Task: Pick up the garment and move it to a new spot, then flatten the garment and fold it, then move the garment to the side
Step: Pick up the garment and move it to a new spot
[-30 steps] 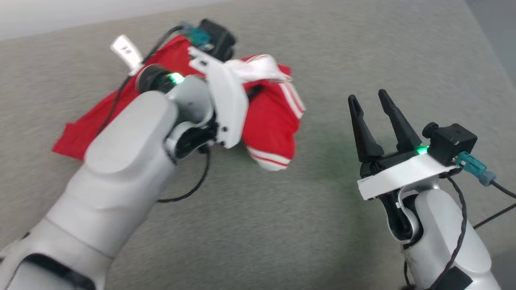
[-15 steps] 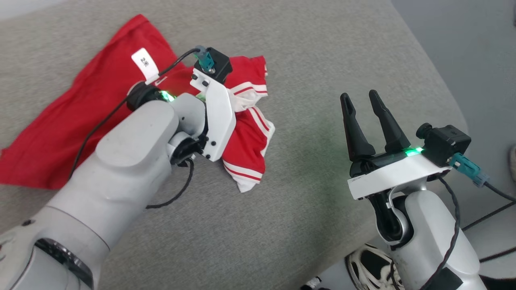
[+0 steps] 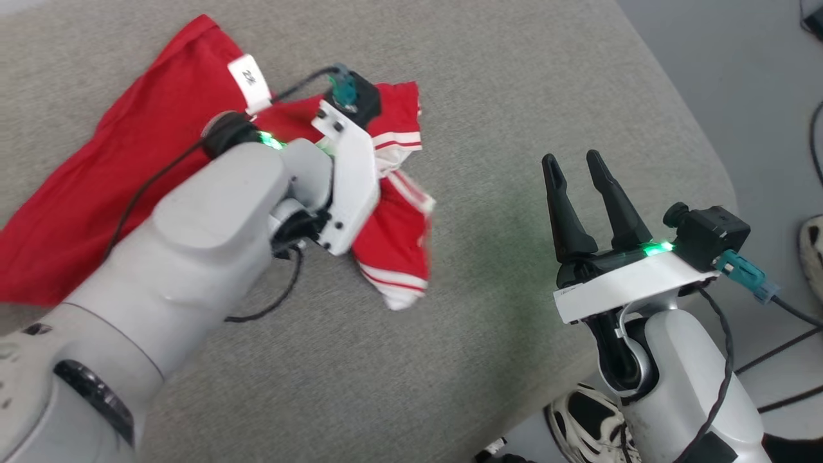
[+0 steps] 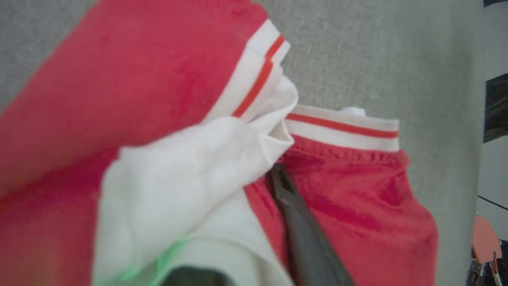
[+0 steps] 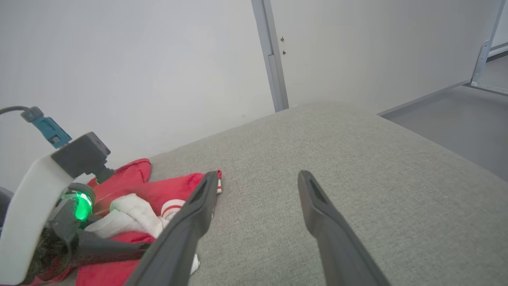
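Lowered since the earlier frame, the garment (image 3: 96,161) lies bunched on the grey cushion (image 3: 514,96); flattening likely follows. Left gripper (image 4: 254,186): half open, opening. Right gripper (image 3: 575,164): wide, empty.

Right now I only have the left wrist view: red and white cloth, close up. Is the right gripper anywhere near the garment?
Observer: No. In the head view the right gripper hovers open over the grey fabric cushion, to the right of the bright red jersey shirt with white striped trim and not touching it.
Operator: How does the rest of the shirt lie?
Observer: Its red body stretches away toward the robot's left, lying on the cushion.
Operator: Is there room further right?
Observer: Little. The cushion's rounded edge lies just beyond that gripper, and a black-and-white shoe sits on the floor below it.
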Robot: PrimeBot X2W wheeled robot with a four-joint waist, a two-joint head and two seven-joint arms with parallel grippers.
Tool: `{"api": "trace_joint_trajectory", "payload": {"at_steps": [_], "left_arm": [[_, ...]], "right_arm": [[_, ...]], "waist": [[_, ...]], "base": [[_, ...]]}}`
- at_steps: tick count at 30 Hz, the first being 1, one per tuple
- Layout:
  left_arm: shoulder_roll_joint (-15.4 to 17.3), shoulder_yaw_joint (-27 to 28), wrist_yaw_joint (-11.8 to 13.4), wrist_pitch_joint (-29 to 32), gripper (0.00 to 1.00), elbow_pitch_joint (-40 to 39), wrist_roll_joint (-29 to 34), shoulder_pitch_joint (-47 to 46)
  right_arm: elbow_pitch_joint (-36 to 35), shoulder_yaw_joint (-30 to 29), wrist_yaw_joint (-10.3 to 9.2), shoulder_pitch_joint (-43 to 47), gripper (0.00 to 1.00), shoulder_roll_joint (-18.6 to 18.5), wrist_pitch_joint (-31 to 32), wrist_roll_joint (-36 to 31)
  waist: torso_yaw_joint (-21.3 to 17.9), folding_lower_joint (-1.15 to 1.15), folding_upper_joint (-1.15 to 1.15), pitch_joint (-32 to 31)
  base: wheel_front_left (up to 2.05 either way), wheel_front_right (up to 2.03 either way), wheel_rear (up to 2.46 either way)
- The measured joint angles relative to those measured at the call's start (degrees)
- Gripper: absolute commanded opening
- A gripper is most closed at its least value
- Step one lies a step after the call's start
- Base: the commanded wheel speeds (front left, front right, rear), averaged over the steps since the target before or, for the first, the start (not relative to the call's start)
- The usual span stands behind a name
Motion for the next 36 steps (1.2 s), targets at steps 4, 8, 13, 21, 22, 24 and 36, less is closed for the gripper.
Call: {"api": "trace_joint_trajectory", "payload": {"at_steps": [4, 8, 13, 21, 22, 24, 36], "left_arm": [[-1.0, -0.8, -0.2, -3.8, 1.0, -0.4, -0.6, 0.3], [-0.8, -0.8, 0.1, -9.4, 1.0, -1.1, -2.3, 0.4], [-1.3, 0.6, 0.1, -15.2, 1.0, -4.3, -6.1, 0.5], [1.4, 2.7, 0.2, -27.3, 1.0, -2.9, -8.1, 7.0], [1.8, 3.4, 0.5, -28.6, 1.0, -2.1, -8.8, 8.6], [2.3, 4.7, 1.2, -32.0, 1.0, -0.5, -10.0, 12.0], [4.2, 11.3, 2.8, -47.7, 1.0, 5.3, -15.1, 28.5]], "right_arm": [[0.3, -0.5, 0.0, 0.0, 1.0, 0.1, 0.0, -1.8], [0.7, -1.0, 0.0, 0.0, 1.0, -0.8, 0.0, -3.8], [1.0, -1.3, 0.0, 0.2, 1.0, -3.8, 0.0, -5.6], [2.1, -2.1, 0.0, 2.6, 1.0, -9.0, 0.0, -6.9], [2.3, -2.2, 0.0, 3.0, 1.0, -9.6, 0.0, -7.0], [2.6, -2.5, 0.0, 3.9, 1.0, -10.8, 0.0, -7.0], [3.3, -8.0, 0.0, 12.7, 1.0, -15.6, 0.0, -7.3]], "waist": [[1.8, 0.0, 0.0, -0.9], [5.0, 0.0, 0.0, -2.6], [9.8, 0.0, 0.0, -5.2], [17.6, 0.0, 0.0, -9.7], [18.5, 0.0, 0.0, -10.2], [20.3, 0.0, 0.0, -11.2], [30.5, 0.0, 0.0, -16.8]], "base": [[0.0, 0.0, 0.0], [0.0, 0.0, 0.0], [0.0, 0.0, 0.0], [0.0, 0.0, 0.0], [0.0, 0.0, 0.0], [0.0, 0.0, 0.0], [0.0, 0.0, 0.0]]}}
